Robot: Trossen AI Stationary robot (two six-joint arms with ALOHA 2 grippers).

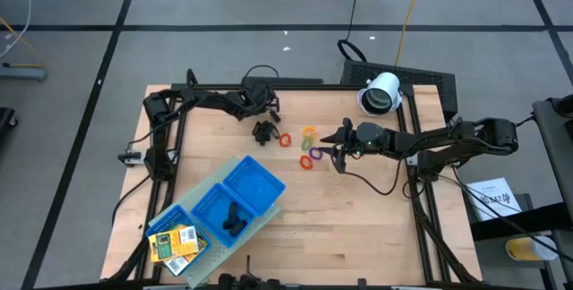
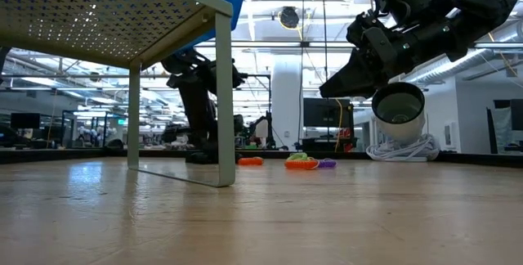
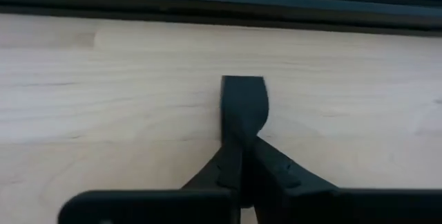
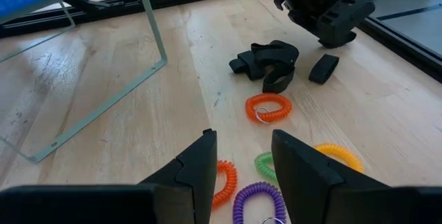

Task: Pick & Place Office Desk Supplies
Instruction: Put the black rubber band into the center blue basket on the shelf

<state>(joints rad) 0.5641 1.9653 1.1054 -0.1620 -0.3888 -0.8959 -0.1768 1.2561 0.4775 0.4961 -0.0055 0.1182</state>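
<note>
My left gripper (image 1: 266, 106) (image 3: 243, 141) is low over the far part of the table, shut on a black clip-like piece (image 3: 243, 103). Just near of it, a small heap of black clip pieces (image 1: 264, 132) (image 4: 266, 61) lies on the wood. Coiled rings lie between the two grippers: orange-red (image 4: 268, 106), orange (image 4: 224, 179), green (image 4: 266, 165), purple (image 4: 259, 200), yellow (image 4: 338, 156). My right gripper (image 1: 337, 151) (image 4: 242, 155) hovers open above the rings, lifted clear of the table (image 2: 351, 77). Two yellow printed packs (image 1: 175, 243) lie in the blue tray. My left gripper pinches one end of a flat black clip piece (image 3: 243, 131) between its two shut fingers. The rest of the piece sticks out past the fingertips toward the table. I cannot tell whether its free end (image 4: 323, 68) touches the wood.
The blue three-compartment tray (image 1: 260, 178) sits on a raised perforated stand at the near left, with black pieces (image 1: 233, 218) in its middle compartment. A white cylindrical device (image 1: 380, 93) stands at the far right. Bare wood lies near of the rings and toward the right edge.
</note>
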